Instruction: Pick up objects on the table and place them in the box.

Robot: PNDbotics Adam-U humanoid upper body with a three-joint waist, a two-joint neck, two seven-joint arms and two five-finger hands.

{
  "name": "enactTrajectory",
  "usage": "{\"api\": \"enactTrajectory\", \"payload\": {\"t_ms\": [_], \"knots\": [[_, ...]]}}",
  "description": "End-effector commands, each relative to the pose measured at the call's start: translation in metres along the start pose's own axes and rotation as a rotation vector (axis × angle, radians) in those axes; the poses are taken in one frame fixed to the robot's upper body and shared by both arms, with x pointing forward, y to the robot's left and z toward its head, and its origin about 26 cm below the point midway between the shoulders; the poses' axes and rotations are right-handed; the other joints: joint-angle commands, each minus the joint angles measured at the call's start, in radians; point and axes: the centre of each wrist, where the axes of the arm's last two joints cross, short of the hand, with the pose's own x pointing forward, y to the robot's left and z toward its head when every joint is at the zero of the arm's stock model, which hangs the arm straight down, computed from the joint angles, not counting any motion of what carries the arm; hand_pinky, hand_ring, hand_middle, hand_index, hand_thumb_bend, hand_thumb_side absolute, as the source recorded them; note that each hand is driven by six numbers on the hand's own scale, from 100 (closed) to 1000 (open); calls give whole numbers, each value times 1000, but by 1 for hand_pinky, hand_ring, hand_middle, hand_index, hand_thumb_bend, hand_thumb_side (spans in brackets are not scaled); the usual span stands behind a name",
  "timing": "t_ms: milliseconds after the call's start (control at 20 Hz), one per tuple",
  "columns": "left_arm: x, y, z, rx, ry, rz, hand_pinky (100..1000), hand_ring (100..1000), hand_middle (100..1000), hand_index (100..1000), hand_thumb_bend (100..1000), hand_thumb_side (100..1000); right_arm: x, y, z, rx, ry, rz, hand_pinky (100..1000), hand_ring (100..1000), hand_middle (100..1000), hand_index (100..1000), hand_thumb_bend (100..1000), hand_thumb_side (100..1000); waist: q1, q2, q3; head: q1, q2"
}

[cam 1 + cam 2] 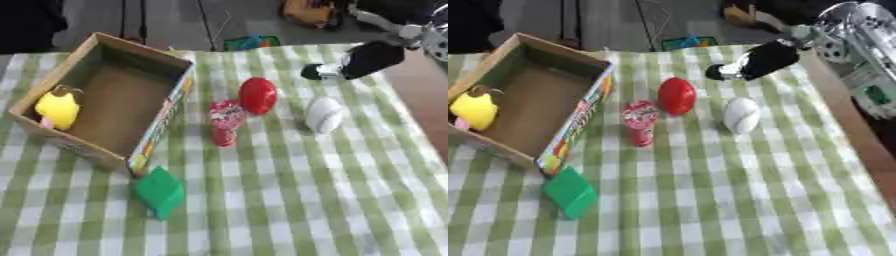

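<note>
An open cardboard box (171, 59) lies at the left of the table, with a yellow pear-like object (58, 109) against its left wall. To the right of the box lie a red rounded object (257, 95), a red patterned packet (226, 121) and a white rounded object (324, 114). A green block (160, 192) sits just in front of the box's near corner. My right hand (360, 61) comes in from the upper right and hovers above the table behind the white object, apart from it and blurred. My left hand is out of sight.
A green and white checked cloth (289, 200) covers the table. Its right edge (846, 120) runs close to the white object. Beyond the far edge are a colourful object (251, 42) and dark things on the floor. My right arm's silver joints (859, 35) fill the upper right.
</note>
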Motion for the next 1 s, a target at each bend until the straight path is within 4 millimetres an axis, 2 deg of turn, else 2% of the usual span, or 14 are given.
{"api": "enactTrajectory", "payload": {"t_ms": [50,100,150,200,250,600,650,1000], "knots": [[4,-1,-9,-19,-31,6,693,601,701,738,100,1000,-9,4,-2,9,24,-27,716,911,956,1000,762,758,3,-18,2,-1,-6],[4,-1,-9,-19,-31,6,693,601,701,738,100,1000,-11,8,-4,12,30,-36,716,911,956,1000,762,758,4,-17,2,0,-7],[4,-1,-9,-19,-31,7,692,600,699,736,100,1000,-12,12,-5,20,33,-45,714,904,964,1000,741,705,4,-16,2,0,-7],[4,-1,-9,-19,-30,8,692,600,699,736,100,1000,-14,15,-6,34,33,-56,714,904,964,1000,741,705,5,-16,2,1,-7],[4,-1,-9,-19,-29,8,690,598,695,734,100,1000,-15,18,-7,49,32,-64,718,901,979,1000,724,667,5,-15,2,1,-8],[4,-2,-10,-21,-26,13,687,594,689,731,100,1000,-24,36,-12,158,33,-79,720,903,974,1000,715,637,10,-13,4,-1,-10],[4,-2,-10,-21,-26,13,685,593,686,729,100,1000,-26,37,-13,167,36,-81,735,933,984,1000,710,619,10,-12,4,-1,-11],[4,-3,-10,-23,-24,19,683,589,679,726,100,1000,-39,60,-19,244,73,-134,705,913,974,1000,703,536,13,-5,6,-6,-18]]}}
